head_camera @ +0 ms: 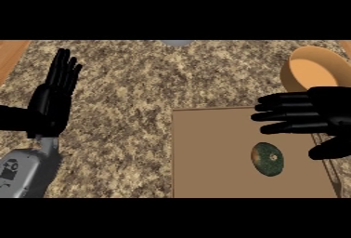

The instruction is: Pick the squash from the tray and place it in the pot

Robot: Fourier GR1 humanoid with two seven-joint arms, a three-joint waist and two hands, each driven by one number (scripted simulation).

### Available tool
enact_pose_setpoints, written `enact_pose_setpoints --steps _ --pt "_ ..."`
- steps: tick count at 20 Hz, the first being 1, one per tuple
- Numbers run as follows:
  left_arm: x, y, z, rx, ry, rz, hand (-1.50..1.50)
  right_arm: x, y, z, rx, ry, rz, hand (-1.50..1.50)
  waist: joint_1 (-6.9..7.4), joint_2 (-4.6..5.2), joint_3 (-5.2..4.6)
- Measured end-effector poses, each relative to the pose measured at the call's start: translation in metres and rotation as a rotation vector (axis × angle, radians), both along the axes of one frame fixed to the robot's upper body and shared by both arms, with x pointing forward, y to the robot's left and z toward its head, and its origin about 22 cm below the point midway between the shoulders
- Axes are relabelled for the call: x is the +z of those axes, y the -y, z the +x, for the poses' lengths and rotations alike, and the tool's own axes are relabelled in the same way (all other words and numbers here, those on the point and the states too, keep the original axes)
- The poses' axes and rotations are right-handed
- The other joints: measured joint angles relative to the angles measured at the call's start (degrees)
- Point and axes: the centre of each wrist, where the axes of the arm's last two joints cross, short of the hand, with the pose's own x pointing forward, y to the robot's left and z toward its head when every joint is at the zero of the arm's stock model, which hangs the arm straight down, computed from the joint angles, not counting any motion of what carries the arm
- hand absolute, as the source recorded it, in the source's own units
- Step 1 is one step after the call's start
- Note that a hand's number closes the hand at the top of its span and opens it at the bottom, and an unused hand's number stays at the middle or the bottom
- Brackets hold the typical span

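**Open right hand above the tray, squash not yet held**

The right hand [312, 116] comes in from the right edge with its fingers spread and nearly straight, pointing left, the thumb hanging lower and apart. It holds nothing. It sits over the upper right part of the tray, and the squash [267, 159] lies just below and left of the thumb, resting on the tray's flat surface, apart from the fingers.

The risks from here, as I judge them: the squash looks like a flattened, rounded disc, dark mottled green with a paler spot at its centre. A shape that low and smooth could slide along the tray or tip on edge if the fingers and thumb close off-centre, and a grasp from one side might push it toward the tray's rim instead of lifting it. The pot [314, 69] stands just beyond the tray's upper right corner, near the hand; a carry that swings wide could knock its rim, and the opening appears modest, so a release off-centre might land the squash on the edge.

The tray [212, 153] is a plain brown rectangle, matte, with a thin raised border. The pot is rounded, orange-tan, with a smooth lighter interior. The counter [137, 93] is speckled beige and brown stone, with a strip of wood at its far left.

The left hand [55, 95] rests open at the left edge, fingers up, well apart from everything.
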Motion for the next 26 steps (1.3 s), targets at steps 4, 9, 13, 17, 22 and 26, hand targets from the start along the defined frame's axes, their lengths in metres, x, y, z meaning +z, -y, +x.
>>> enact_pose_setpoints --steps 4,9,13,17,22,26 --pt "-0.001 -0.004 0.001 0.004 -0.003 -0.001 0.0 -0.027 0.006 0.004 0.015 -0.001 -0.087 -1.5 -0.24 -0.21 -0.1" --pt "-0.007 -0.004 0.003 0.011 -0.008 -0.002 0.0 -0.051 0.011 0.009 0.047 -0.009 -0.153 -1.5 -0.61 -0.4 -0.14" --pt "-0.008 -0.004 0.004 0.017 -0.007 0.0 0.0 -0.068 0.007 0.014 0.073 -0.015 -0.149 -1.5 -0.78 -0.5 -0.15" --pt "-0.009 -0.005 0.005 0.028 -0.007 -0.001 0.0 -0.081 0.006 0.013 0.096 -0.024 -0.135 -1.5 -1.27 -0.64 -0.16" --pt "-0.008 -0.008 0.003 0.034 -0.014 0.001 0.0 -0.093 0.007 0.014 0.094 -0.007 -0.145 -1.5 -1.62 -0.8 -0.17" --pt "-0.007 -0.007 0.002 0.038 -0.014 -0.002 0.0 -0.108 0.001 0.017 0.088 0.002 -0.166 -1.5 -1.76 -0.86 -0.19"
